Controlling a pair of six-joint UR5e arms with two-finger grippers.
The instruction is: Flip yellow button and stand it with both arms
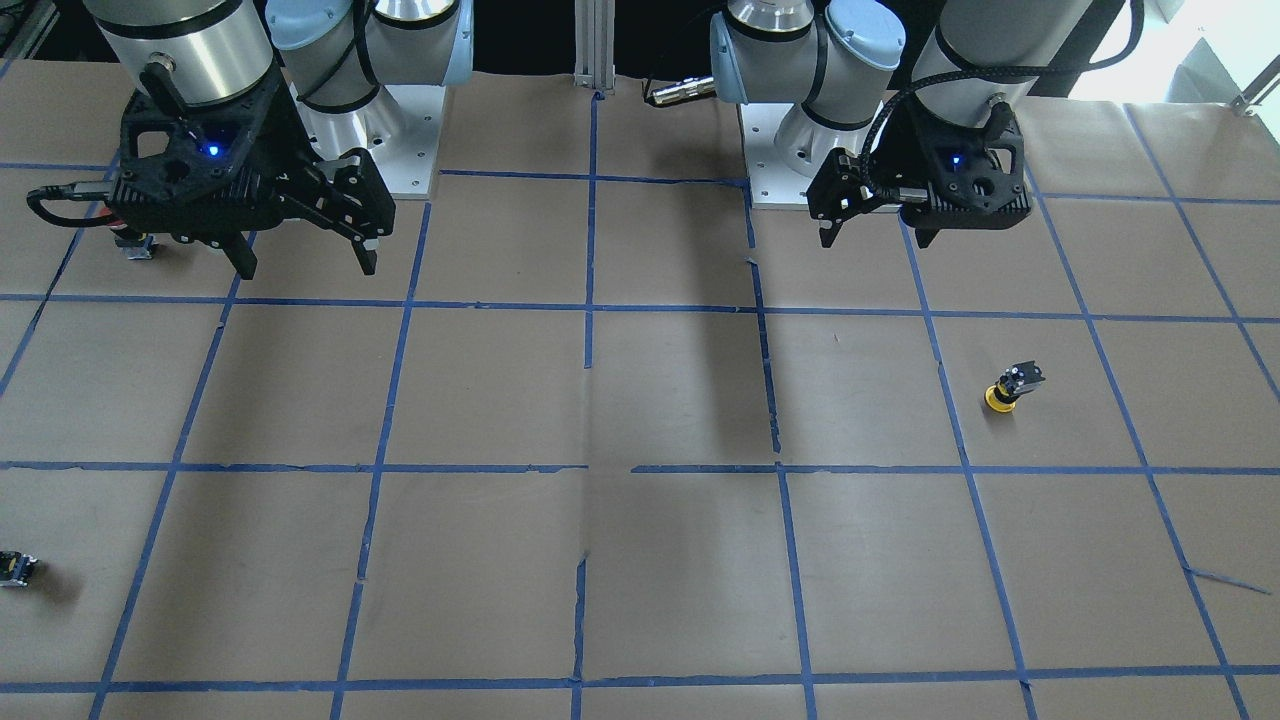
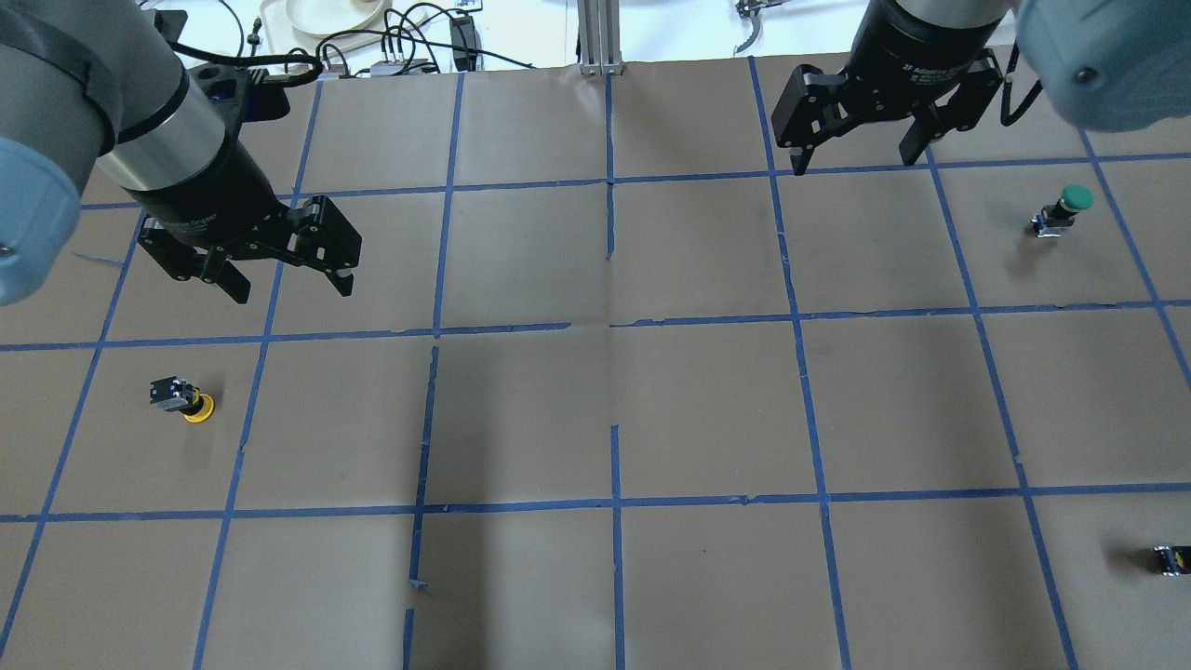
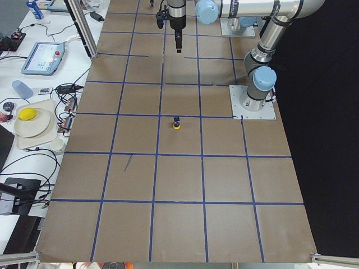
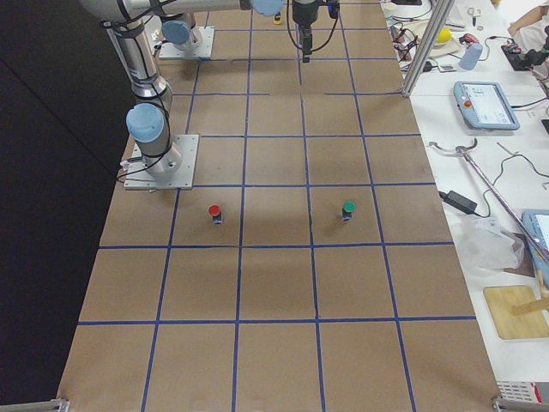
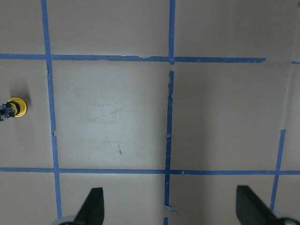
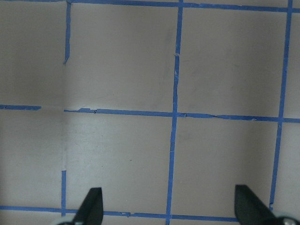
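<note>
The yellow button (image 1: 1012, 388) rests with its yellow cap on the paper and its black-grey base tilted upward. It also shows in the overhead view (image 2: 181, 398), in the exterior left view (image 3: 176, 123), and at the left edge of the left wrist view (image 5: 11, 109). My left gripper (image 2: 290, 288) hangs open and empty above the table, beyond the button and to its right in the overhead view; it also shows in the front view (image 1: 876, 240). My right gripper (image 2: 854, 160) is open and empty, high over the far right squares, and also shows in the front view (image 1: 307, 268).
A green-capped button (image 2: 1065, 209) stands at the right. A red-capped button (image 4: 214, 212) stands near the right arm's base. The red-capped button's base shows at the right edge. Blue tape grids the brown paper. Cables and a plate (image 2: 321, 14) lie beyond the far edge.
</note>
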